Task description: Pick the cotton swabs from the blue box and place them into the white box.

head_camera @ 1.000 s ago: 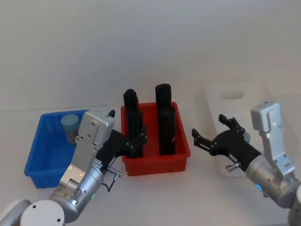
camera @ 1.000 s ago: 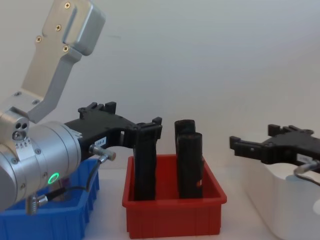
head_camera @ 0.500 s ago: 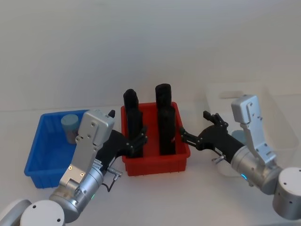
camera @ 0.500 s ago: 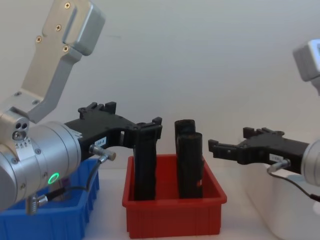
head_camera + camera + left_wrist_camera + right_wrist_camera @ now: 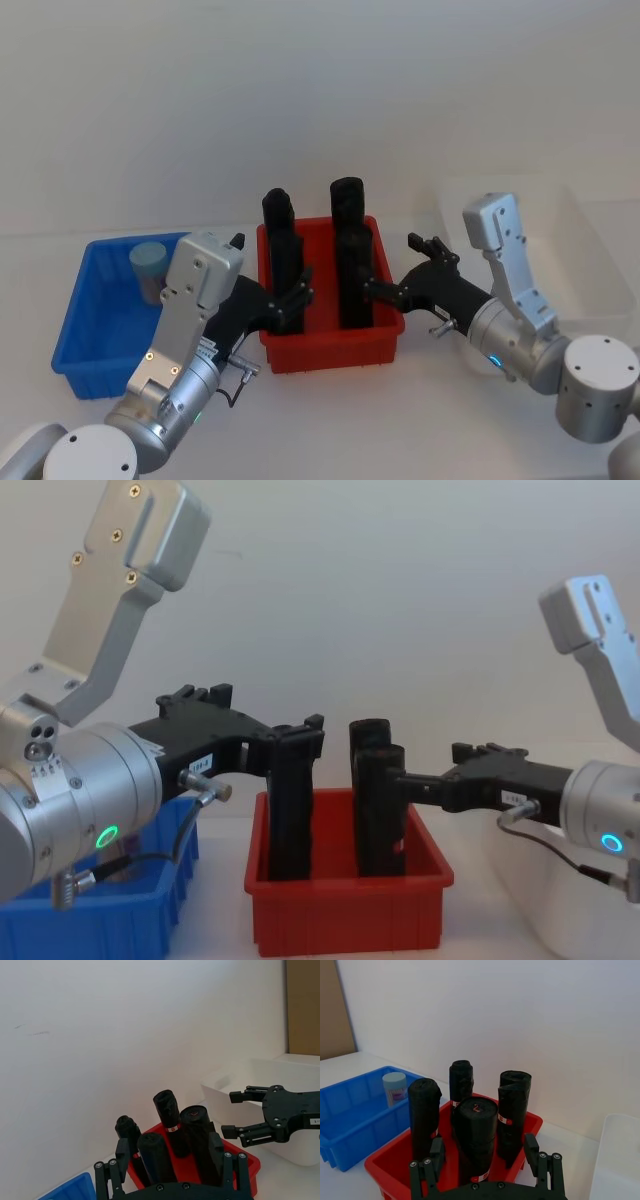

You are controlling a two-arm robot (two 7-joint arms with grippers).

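Cotton swabs (image 5: 149, 266): one jar, far end of the blue box (image 5: 95, 330). Left gripper (image 5: 293, 300) and right gripper (image 5: 398, 270), fingers apart, flank the red bin (image 5: 330, 345) holding four black rolls (image 5: 352, 275). White box (image 5: 600, 270) stands rightmost.

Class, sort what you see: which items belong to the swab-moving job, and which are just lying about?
Job:
cotton swabs jar
blue box
white box

Lying about:
red bin
black rolls
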